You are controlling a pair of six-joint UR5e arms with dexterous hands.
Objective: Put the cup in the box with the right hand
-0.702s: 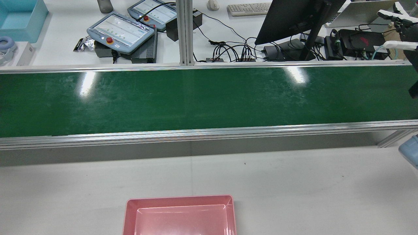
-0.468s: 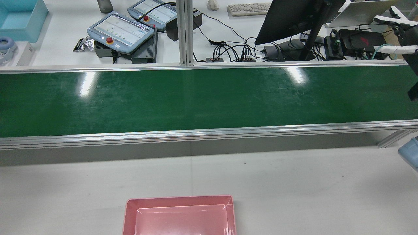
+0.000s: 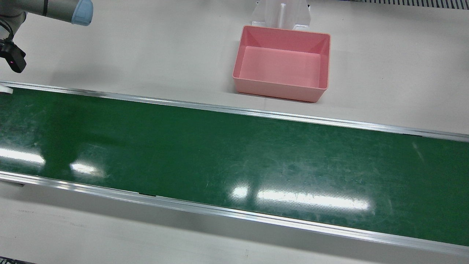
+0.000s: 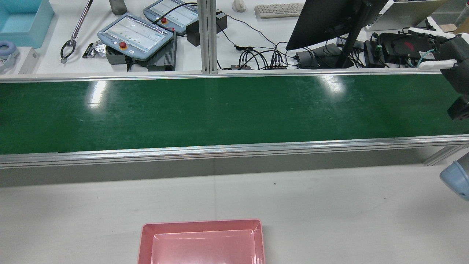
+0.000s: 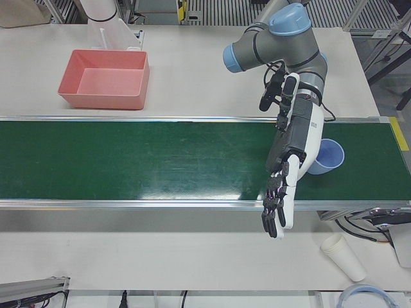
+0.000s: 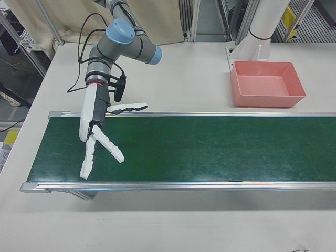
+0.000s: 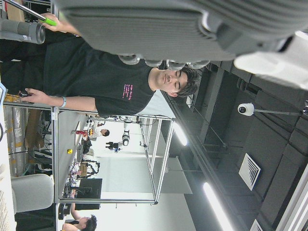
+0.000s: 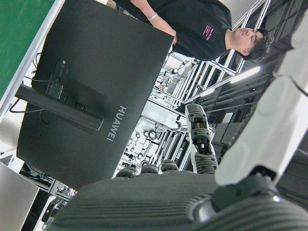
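Note:
A light blue cup (image 5: 327, 156) sits at the belt's end in the left-front view, partly hidden behind my left forearm. My left hand (image 5: 280, 200) hangs open above the belt's near edge beside it, fingers straight, holding nothing. My right hand (image 6: 100, 142) hovers open over the opposite end of the green belt (image 6: 199, 149), fingers spread, far from the cup. It shows at the rear view's right edge as the right hand (image 4: 445, 51). The pink box (image 3: 278, 91) stands empty on the white table behind the belt, also seen as the pink box (image 6: 268, 100).
White paper cups (image 5: 342, 255) lie on the table near the belt's cup end. A person's grabber tool (image 4: 73, 36) reaches in over the far desk. A monitor (image 4: 329, 18), pendants (image 4: 135, 35) and cables crowd that desk.
My right hand has drifted down and inward at the rear view's right edge. A grabber tool has come into view at the top left.

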